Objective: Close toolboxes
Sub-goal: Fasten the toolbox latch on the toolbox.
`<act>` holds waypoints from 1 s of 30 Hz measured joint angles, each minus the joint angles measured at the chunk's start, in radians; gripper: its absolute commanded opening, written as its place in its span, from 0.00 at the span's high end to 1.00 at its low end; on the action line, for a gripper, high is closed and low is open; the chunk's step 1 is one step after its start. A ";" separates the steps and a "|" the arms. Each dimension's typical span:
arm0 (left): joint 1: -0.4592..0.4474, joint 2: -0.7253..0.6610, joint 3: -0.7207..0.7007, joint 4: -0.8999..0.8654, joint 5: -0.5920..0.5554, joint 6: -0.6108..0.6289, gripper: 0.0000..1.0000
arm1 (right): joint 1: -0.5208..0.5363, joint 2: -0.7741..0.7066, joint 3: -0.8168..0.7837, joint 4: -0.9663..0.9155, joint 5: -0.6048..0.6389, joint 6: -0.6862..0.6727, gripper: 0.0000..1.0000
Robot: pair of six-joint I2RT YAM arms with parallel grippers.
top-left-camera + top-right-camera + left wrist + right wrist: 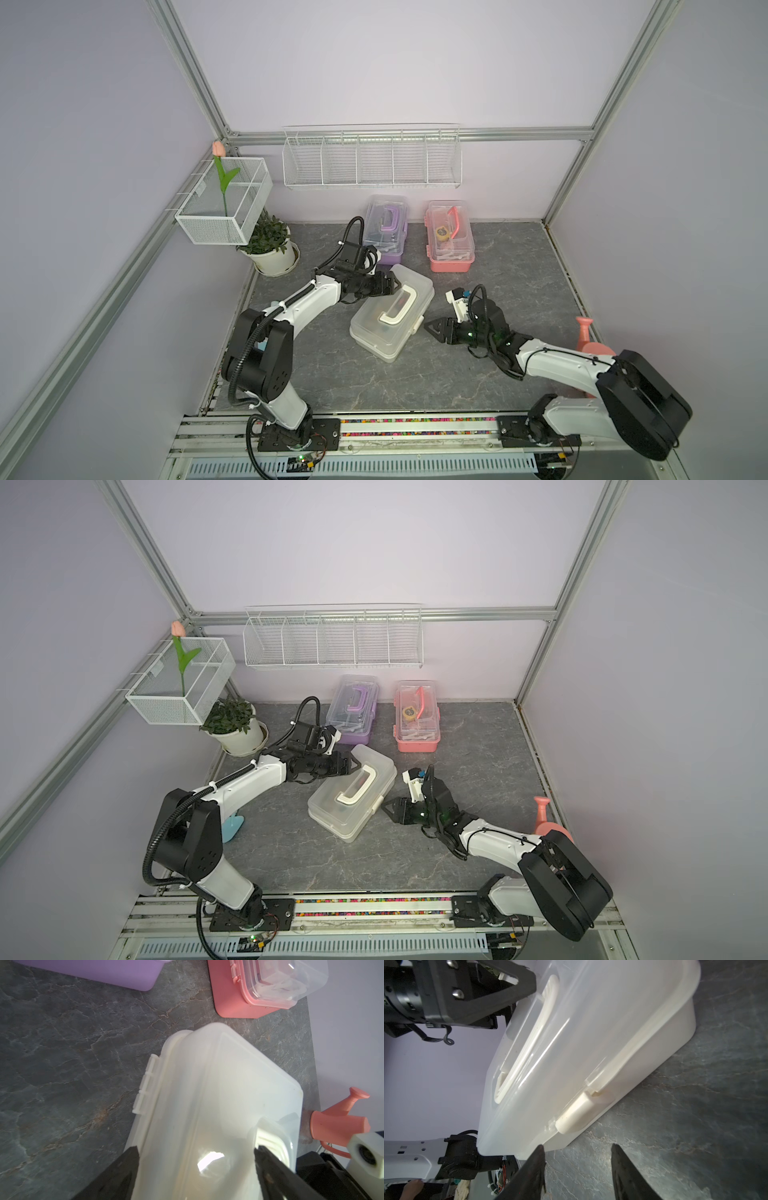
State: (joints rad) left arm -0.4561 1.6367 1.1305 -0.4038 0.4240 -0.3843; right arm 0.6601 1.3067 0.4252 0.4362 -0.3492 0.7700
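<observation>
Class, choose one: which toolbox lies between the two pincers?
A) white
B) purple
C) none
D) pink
A: the white toolbox sits askew between the left pincer and right pincer, while the purple toolbox and pink toolbox stand farther back.

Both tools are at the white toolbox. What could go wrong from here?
1. The right tool sits low beside the front latch with its jaws open. The white toolbox lies loose and skewed on the table, so a sideways push may slide it instead of snapping the latch.
2. The left tool straddles only one end of the lid, so pressing there could tip or pivot the box.
</observation>
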 measured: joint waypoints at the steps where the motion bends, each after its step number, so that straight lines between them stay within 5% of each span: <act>1: 0.000 -0.006 -0.007 0.000 0.000 0.000 0.11 | 0.000 0.010 -0.006 0.016 -0.005 0.019 0.50; 9: 0.006 -0.023 -0.025 -0.004 0.005 0.000 0.14 | 0.005 0.157 -0.026 0.179 -0.032 0.147 0.50; 30: 0.015 -0.023 -0.043 0.035 0.016 -0.001 0.15 | 0.009 0.276 0.032 0.341 -0.037 0.223 0.61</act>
State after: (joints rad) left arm -0.4412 1.6138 1.0878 -0.3683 0.4404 -0.3851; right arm 0.6689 1.5826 0.4572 0.7776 -0.3859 0.9928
